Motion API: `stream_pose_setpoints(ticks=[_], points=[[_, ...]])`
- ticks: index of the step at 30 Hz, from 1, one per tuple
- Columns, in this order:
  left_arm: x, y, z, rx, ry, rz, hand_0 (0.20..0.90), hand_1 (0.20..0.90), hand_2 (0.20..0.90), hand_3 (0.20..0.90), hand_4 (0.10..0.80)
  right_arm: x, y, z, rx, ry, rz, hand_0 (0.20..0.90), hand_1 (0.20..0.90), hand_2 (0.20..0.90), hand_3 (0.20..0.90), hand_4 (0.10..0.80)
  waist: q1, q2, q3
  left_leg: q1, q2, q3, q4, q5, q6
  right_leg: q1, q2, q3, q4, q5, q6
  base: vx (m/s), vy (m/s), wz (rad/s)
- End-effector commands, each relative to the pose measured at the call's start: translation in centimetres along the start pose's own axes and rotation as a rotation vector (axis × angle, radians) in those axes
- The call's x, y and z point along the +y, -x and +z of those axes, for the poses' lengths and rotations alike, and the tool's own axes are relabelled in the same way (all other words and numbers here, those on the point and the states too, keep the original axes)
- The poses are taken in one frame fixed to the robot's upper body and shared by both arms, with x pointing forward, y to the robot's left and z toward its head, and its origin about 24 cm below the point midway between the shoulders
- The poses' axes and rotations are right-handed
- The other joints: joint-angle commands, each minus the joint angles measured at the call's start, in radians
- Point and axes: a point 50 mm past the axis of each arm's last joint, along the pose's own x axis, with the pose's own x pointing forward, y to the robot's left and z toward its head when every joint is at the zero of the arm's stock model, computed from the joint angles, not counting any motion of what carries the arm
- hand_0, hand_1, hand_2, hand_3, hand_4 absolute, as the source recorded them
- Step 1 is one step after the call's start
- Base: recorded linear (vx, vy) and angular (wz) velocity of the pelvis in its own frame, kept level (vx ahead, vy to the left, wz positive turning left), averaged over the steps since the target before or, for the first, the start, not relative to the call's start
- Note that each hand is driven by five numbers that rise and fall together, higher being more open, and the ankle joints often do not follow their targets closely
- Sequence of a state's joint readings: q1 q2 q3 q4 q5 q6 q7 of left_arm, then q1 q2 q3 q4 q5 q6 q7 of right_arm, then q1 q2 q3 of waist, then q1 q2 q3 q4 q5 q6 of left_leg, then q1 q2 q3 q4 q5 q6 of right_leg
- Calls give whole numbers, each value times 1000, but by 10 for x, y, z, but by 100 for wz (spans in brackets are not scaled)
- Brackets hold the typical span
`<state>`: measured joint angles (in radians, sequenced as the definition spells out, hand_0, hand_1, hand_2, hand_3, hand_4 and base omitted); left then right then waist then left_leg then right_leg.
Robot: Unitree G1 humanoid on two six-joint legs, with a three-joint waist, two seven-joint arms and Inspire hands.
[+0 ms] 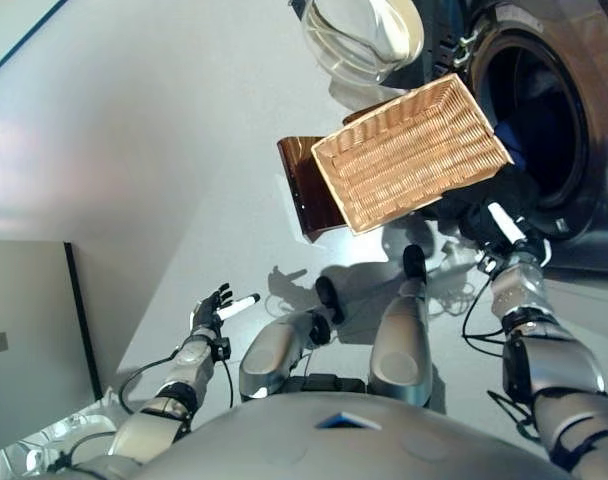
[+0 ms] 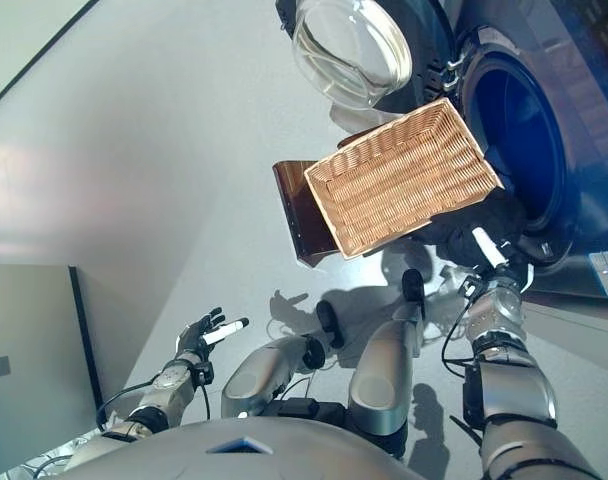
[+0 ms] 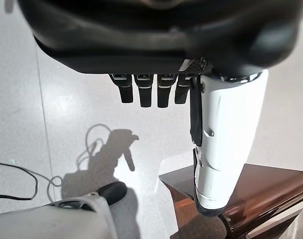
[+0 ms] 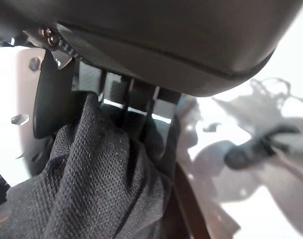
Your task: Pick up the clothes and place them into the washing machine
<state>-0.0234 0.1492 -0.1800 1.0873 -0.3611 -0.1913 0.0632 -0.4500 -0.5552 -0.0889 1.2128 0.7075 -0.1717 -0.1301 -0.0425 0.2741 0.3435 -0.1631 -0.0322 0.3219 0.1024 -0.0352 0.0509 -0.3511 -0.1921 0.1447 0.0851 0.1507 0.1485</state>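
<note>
Fingers (image 4: 126, 107) of right hand (image 1: 504, 228) curl round black cloth (image 4: 91, 189), held just outside washer (image 1: 544, 110) drum, below basket's near corner. Washer door (image 1: 369, 35) stands open. Wicker basket (image 1: 409, 150) looks empty and sits on brown stool (image 1: 309, 190). Risk: cloth snags on basket edge or drum rim and slips from grip. Left hand (image 1: 212, 308) hangs low, fingers relaxed, empty.
</note>
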Motion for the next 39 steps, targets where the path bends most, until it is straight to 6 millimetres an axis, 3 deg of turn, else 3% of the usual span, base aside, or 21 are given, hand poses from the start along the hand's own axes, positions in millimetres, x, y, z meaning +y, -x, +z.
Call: stream_pose_setpoints(ticks=[1, 5, 8, 16, 28, 31, 39], points=[[8, 4, -3, -31, -41, 27, 900, 900, 900, 900, 800, 21, -5, 86, -303, 110, 60, 200, 200, 200, 200, 300, 1, 14, -39, -117, 38, -65, 51, 74, -102, -55, 22, -18, 197, -129, -29, -13, -1, -9], [7, 4, -2, -33, -50, 25, 900, 900, 900, 900, 800, 29, -5, 100, -333, 135, 74, 200, 200, 200, 200, 300, 7, 22, -44, -119, 40, -64, 53, 74, -104, -64, 25, -17, 210, -134, -33, -1, -1, -1], [7, 4, -4, -26, -52, 20, 900, 900, 900, 900, 800, 30, -6, 99, -318, 108, 81, 200, 200, 200, 200, 300, 11, 26, -51, -119, 41, -66, 51, 76, -106, -65, 25, -21, 214, -138, -34, 0, 0, 0], [2, 4, -8, -4, -63, -6, 900, 900, 900, 900, 800, 13, -12, 95, -231, -118, -5, 200, 200, 200, 200, 300, 26, 52, -63, -118, 40, -78, 49, 78, -110, -66, 28, -31, 232, -156, -39, 2, -4, 0], [-4, 7, -16, 20, -63, -27, 900, 900, 900, 900, 800, 31, -10, 120, -312, 233, 57, 200, 200, 200, 200, 300, 25, 91, -89, -121, 34, -75, 50, 76, -108, -73, 25, -27, 242, -154, -40, 0, 0, 0], [-7, 8, -17, 19, -55, -35, 900, 900, 900, 900, 800, 28, -10, 127, -318, 220, 40, 200, 200, 200, 200, 300, 32, 104, -99, -119, 30, -76, 51, 74, -106, -71, 21, -28, 243, -154, -37, 0, 0, 0], [-5, 9, -21, 36, -54, -31, 900, 900, 900, 900, 800, 23, -11, 121, -298, 208, 29, 200, 200, 200, 200, 300, 40, 118, -126, -115, 27, -88, 47, 77, -105, -60, 17, -39, 244, -158, -38, 0, 0, 0]])
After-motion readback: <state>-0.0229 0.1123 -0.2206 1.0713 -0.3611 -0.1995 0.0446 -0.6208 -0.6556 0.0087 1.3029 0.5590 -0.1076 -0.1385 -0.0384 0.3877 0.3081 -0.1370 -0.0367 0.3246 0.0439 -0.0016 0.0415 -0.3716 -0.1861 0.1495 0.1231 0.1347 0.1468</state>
